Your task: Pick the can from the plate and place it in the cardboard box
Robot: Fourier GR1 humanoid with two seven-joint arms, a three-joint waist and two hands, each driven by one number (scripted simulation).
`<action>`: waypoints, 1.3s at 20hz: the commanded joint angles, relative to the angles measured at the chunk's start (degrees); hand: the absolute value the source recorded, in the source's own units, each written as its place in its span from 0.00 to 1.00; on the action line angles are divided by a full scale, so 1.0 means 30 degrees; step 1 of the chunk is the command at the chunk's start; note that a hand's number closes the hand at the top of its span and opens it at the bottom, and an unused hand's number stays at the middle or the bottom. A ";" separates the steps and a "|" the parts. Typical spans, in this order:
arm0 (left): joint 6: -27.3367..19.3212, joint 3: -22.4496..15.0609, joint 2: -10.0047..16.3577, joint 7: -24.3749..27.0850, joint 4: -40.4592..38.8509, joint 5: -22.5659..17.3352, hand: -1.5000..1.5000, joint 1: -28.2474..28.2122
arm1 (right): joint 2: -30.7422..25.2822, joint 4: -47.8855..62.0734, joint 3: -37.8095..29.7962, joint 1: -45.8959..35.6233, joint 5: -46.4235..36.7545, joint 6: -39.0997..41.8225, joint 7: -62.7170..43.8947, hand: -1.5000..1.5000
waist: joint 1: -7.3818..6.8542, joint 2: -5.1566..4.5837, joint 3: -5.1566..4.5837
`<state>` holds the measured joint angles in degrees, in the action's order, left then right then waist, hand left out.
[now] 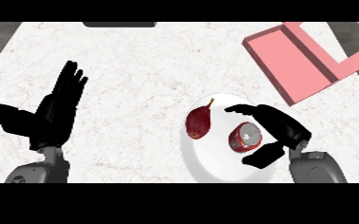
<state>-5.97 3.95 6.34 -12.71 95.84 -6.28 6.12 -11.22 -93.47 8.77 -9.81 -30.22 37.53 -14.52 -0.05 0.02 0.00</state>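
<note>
Can (244,137) is on the right part of the white plate (210,165), red with its silver end showing. The right hand (286,127) is curled round it, fingers arcing over the far side and thumb tucked in at the near side, so it's cupped between them. Can't tell if it's lifted at all. Just left of it on the same plate there's a dark red fruit (198,122) with a stem. The pink box (298,61) sits open, well apart at the upper right of the worktop (154,66). The left hand (57,107) rests way over at the left, fingers straight and apart.
</note>
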 commanded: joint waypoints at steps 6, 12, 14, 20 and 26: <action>0.0360 0.0019 0.0164 -0.0781 0.1053 -0.0109 0.50 -0.0217 | -0.0435 0.0322 0.1144 0.0080 -0.2790 -0.2118 0.3389 1.00 | -0.0035 0.0001 0.0004; 0.0206 0.0504 0.0085 -0.0238 -0.0723 -0.0175 0.50 0.0897 | 0.2383 -0.0084 0.4761 -0.1562 -0.6818 -0.4132 -0.0185 1.00 | -0.0151 -0.0011 -0.0012; 0.0328 -0.0079 0.0011 -0.0403 -0.0725 0.0161 0.50 0.0970 | 0.3615 0.1261 0.6927 -0.3226 -0.8532 -0.5313 -0.2354 1.00 | -0.0602 -0.0063 -0.0024; 0.0333 0.0282 -0.0124 0.0507 -0.1383 0.0094 0.50 0.0749 | 0.3709 0.3946 1.0844 -0.6822 -0.8928 -0.9283 -0.5815 1.00 | -0.0505 -0.0067 -0.0009; 0.0352 -0.0044 -0.0244 -0.0658 0.1098 -0.0232 0.50 -0.0524 | 0.3733 0.2735 1.2048 -1.0466 -0.7363 -0.8547 -0.8027 1.00 | -0.0427 0.0045 -0.0002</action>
<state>-4.66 4.71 6.41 -13.37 94.85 -6.64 7.39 -0.34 -84.24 42.51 -34.82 -53.04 11.29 -34.79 -1.37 -0.01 -0.03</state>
